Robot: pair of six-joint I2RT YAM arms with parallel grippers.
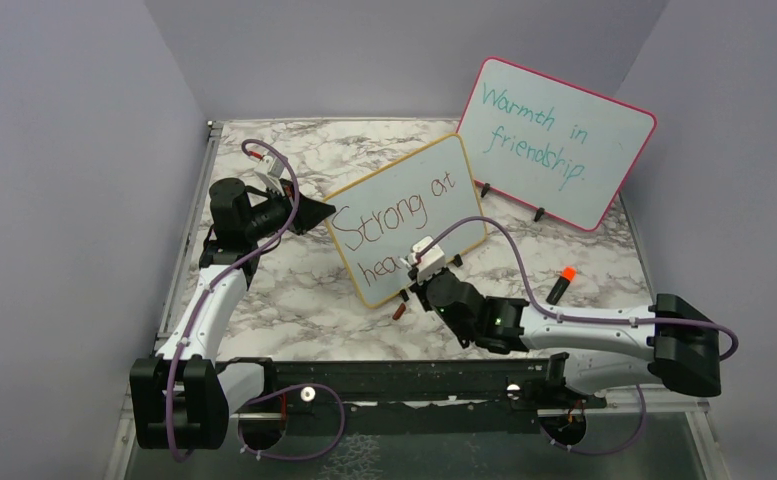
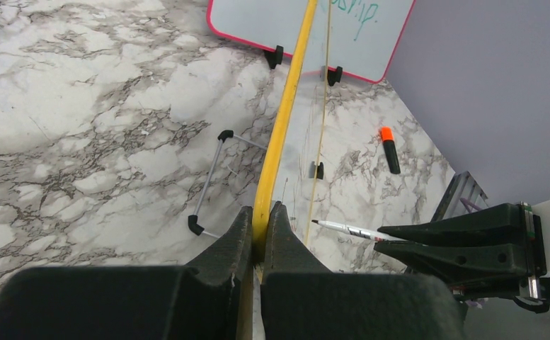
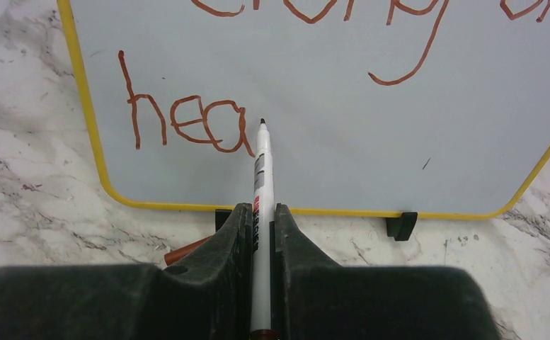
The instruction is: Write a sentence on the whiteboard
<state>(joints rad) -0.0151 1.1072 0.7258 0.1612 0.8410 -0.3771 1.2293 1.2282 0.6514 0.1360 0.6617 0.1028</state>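
The whiteboard (image 1: 461, 213), yellow-framed, stands tilted in the middle of the table. My left gripper (image 1: 316, 213) is shut on its left edge; in the left wrist view the jaws (image 2: 260, 223) pinch the yellow frame (image 2: 286, 120). The sentence (image 1: 389, 215) reads "Strong at" with "hea" (image 3: 187, 124) below it, in red-brown. My right gripper (image 3: 261, 216) is shut on a white marker (image 3: 262, 170). The marker's dark tip sits at the board's face, just right of the "a". In the top view the right gripper (image 1: 419, 285) is at the board's lower edge.
A pink-framed board (image 1: 554, 140) with teal writing stands at the back right. An orange-capped marker (image 1: 561, 284) lies on the marble to the right. A brown cap (image 1: 399, 311) lies below the whiteboard. A wire stand (image 2: 208, 180) sits behind the board. Grey walls close in three sides.
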